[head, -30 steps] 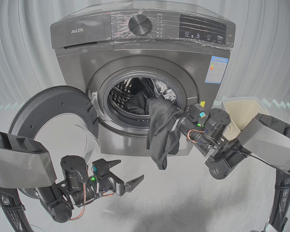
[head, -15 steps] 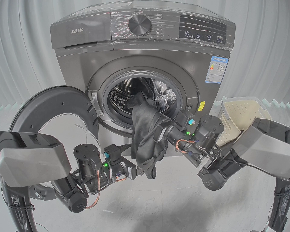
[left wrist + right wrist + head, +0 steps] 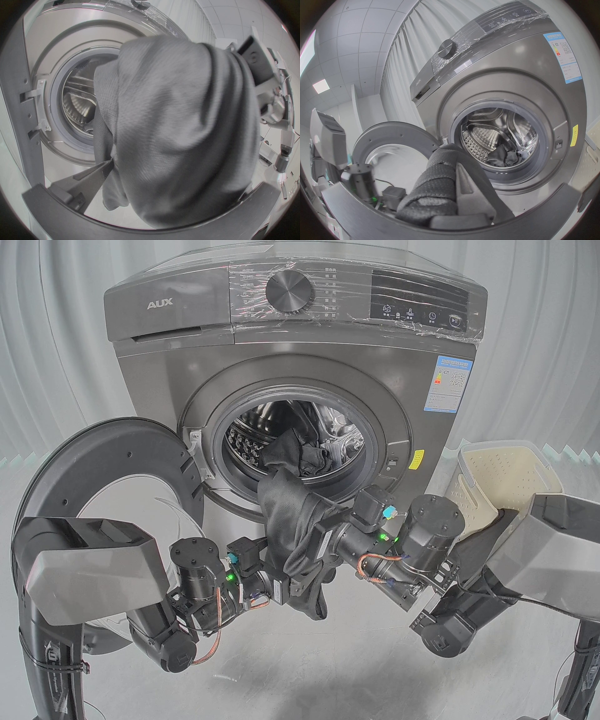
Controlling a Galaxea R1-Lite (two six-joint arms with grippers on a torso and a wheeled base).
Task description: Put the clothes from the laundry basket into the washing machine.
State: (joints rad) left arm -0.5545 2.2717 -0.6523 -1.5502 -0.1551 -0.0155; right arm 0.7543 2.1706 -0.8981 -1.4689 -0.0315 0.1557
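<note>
The right claw (image 3: 317, 535) is clamped on a dark grey garment (image 3: 289, 515), whose top is in front of the lower rim of the washing machine's (image 3: 187, 374) open mouth while the rest hangs toward the floor (image 3: 350, 665). The left claw (image 3: 292, 587) is pressed into the garment's lower folds (it is open and has not closed on the cloth). More dark clothes (image 3: 294, 455) lie in the drum, and the cream laundry basket (image 3: 500, 474) stands beside the machine on the robot's right.
</note>
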